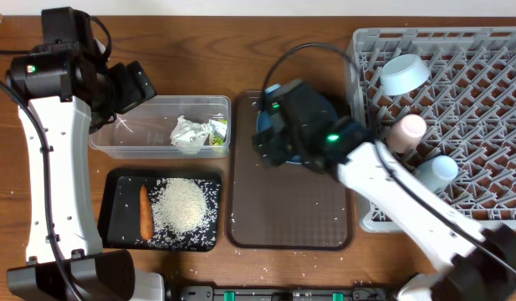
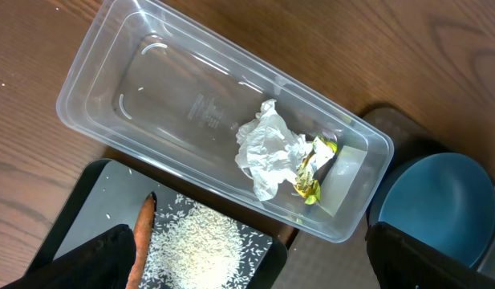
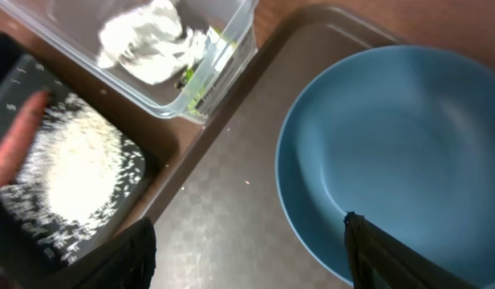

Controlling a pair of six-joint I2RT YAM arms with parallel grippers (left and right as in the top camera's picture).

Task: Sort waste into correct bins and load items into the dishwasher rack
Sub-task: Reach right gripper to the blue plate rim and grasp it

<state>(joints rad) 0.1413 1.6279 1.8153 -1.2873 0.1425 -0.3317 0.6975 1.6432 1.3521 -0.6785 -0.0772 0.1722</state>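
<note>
Plate could slip
Right gripper (image 3: pixel 249 226), fingers apart, hovers over the blue plate (image 3: pixel 391 152) rim on the brown tray (image 3: pixel 223 189); a shallow bite may drop it. Left gripper (image 2: pixel 249 234) hangs spread, empty.

White arm links (image 1: pixel 53 167), black joints (image 1: pixel 53 71), black cables (image 1: pixel 312 45), green lights (image 1: pixel 331 138), black left claw (image 1: pixel 132 90).

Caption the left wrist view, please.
Crumpled wrapper in the clear tub, beside carrot and rice on black tray.
</note>
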